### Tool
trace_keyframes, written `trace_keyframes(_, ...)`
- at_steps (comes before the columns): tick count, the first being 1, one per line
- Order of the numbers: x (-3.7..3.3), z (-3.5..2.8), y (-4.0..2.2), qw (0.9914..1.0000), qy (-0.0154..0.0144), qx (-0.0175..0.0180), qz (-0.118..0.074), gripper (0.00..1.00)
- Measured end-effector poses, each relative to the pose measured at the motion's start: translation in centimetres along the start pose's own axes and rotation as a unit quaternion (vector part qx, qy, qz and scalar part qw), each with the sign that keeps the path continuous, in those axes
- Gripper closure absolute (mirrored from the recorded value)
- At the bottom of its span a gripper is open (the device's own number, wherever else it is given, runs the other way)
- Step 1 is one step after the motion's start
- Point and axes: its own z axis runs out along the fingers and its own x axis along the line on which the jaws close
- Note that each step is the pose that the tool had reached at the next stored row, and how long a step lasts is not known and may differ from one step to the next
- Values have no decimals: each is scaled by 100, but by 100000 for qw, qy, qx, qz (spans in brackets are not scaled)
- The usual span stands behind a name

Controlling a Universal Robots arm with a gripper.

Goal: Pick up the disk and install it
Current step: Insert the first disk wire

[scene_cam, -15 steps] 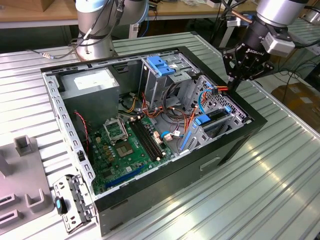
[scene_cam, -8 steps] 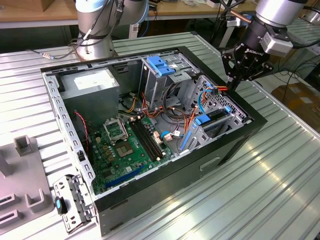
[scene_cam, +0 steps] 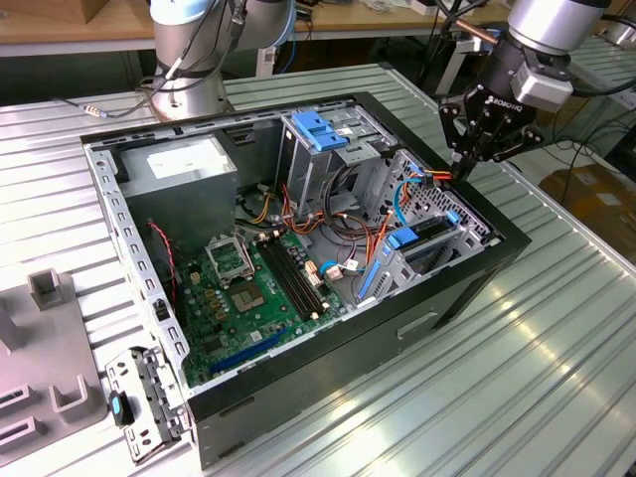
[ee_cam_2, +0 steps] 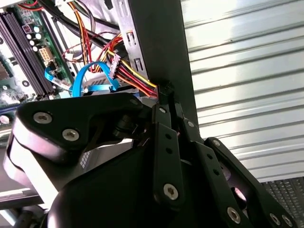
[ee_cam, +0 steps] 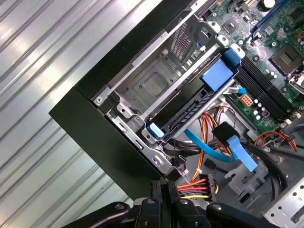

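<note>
Gripper: our black two-finger gripper (scene_cam: pixel 463 167) has its fingers closed on the coloured wire bundle, over the case's rim.
Disk: we see it seated in the grey metal drive bay (ee_cam: pixel 161 90), its blue plastic rail (ee_cam: pixel 217 73) showing.
Case: open black computer case (scene_cam: pixel 452 288) on the ribbed metal table (scene_cam: pixel 537 378).

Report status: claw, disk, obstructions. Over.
Black claw closed on cables, tip at black computer case rim. Flat disk with blue side rails looks seated in metal drive bay. Red-yellow-black cable bundle in claw tip.
</note>
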Motion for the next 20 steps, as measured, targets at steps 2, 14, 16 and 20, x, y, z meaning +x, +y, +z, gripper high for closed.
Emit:
trace_keyframes(2, -3, 2, 5, 99999, -14, 7, 346, 83)
trace_keyframes(14, -23, 1, 29, 99997, -14, 1, 779, 83)
trace_keyframes(16, -23, 1, 29, 99997, -14, 2, 785, 83)
trace_keyframes(20, -25, 1, 32, 99997, -14, -2, 824, 83)
